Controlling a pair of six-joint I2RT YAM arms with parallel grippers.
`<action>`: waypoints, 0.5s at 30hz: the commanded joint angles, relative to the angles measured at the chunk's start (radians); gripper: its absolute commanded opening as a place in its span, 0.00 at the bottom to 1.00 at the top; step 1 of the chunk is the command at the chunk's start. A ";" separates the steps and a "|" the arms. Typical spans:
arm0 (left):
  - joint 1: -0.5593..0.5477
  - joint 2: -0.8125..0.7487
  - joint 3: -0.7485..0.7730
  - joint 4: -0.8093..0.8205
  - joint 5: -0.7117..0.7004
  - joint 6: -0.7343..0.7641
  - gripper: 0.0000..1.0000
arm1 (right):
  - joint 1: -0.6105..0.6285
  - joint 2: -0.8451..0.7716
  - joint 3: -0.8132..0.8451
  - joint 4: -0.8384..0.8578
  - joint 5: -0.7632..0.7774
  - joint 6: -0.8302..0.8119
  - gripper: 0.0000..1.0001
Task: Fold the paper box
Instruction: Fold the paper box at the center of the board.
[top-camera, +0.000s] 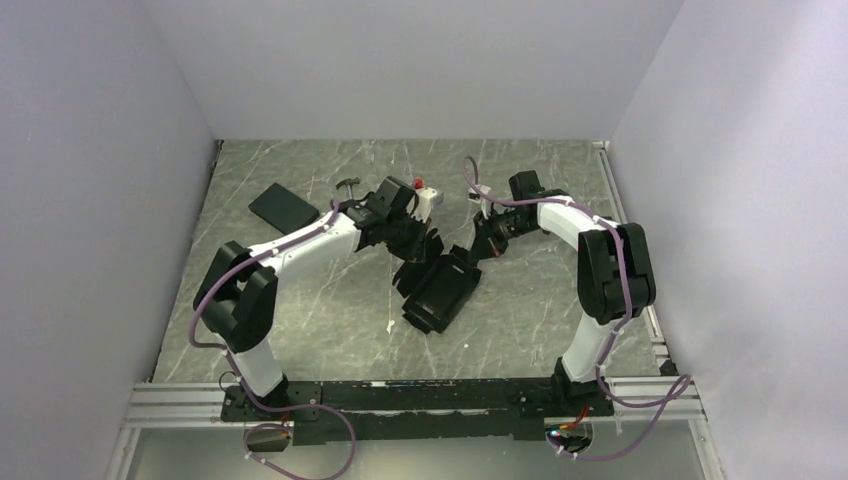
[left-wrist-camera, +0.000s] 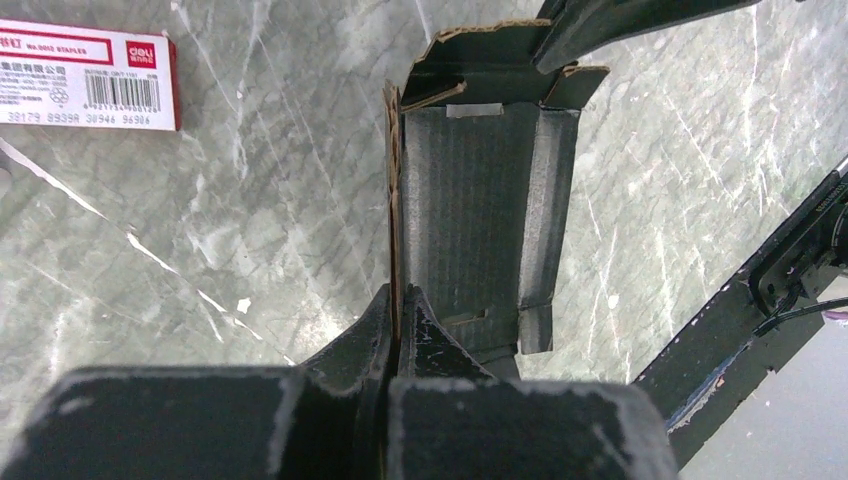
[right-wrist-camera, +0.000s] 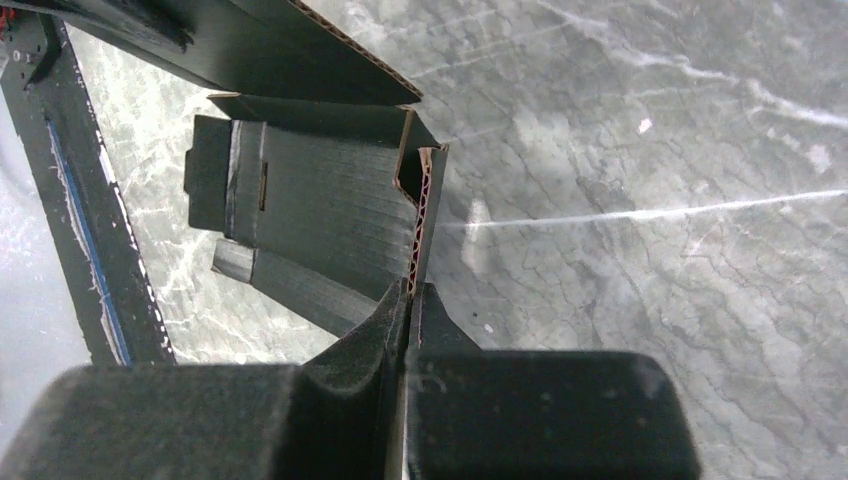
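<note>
Top view: the paper box (top-camera: 438, 290) lies half-formed at centre, panels open and flaps splayed.
Left wrist: left gripper (left-wrist-camera: 397, 312) is pinched tight on one side wall's edge. The staple packet (left-wrist-camera: 85, 78) is well apart.
Right wrist: right gripper (right-wrist-camera: 408, 300) is clamped on the adjoining wall's edge.
Step, I'd judge: raising the side walls.
Next move: stand both walls upright together, then tuck the flaps.

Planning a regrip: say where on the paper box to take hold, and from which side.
Take the paper box by a raised side flap, jaws astride its thin free edge, coming in from the flap's end. The flaps stand edge-up; the base panel is broad and flat, with nothing to pinch. The left gripper and right gripper hold it so.
</note>
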 joint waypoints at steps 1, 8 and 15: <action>-0.008 0.010 0.071 0.019 0.011 0.045 0.00 | 0.038 -0.087 0.003 0.026 -0.092 -0.030 0.00; -0.010 0.034 0.114 0.005 0.025 0.054 0.00 | 0.089 -0.094 -0.003 0.058 -0.009 -0.004 0.00; -0.009 0.061 0.133 0.012 0.040 0.020 0.00 | 0.119 -0.107 -0.025 0.113 0.013 0.045 0.00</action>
